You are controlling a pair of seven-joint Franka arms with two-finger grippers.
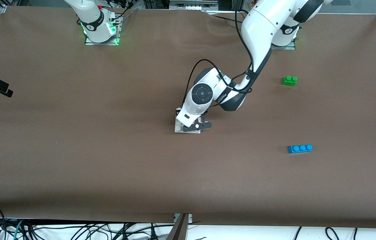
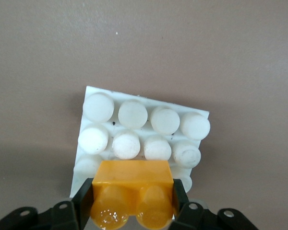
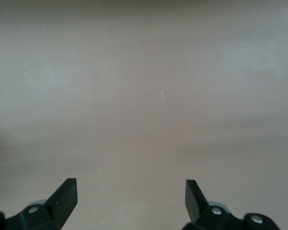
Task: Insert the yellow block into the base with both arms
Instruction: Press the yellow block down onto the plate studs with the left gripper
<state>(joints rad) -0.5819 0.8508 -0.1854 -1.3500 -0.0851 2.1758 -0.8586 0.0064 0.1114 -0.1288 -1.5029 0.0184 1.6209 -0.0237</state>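
My left gripper is shut on the yellow block, one finger on each side of it. It holds the block down at the edge row of studs of the white base. I cannot tell whether the block is pressed onto the studs. In the front view the left gripper is over the base at mid-table, and the left hand hides the block. My right gripper is open and empty over bare brown table, and the right arm waits.
A green two-stud brick lies toward the left arm's end of the table. A blue three-stud brick lies nearer the front camera than the green one. The brown table spreads around the base.
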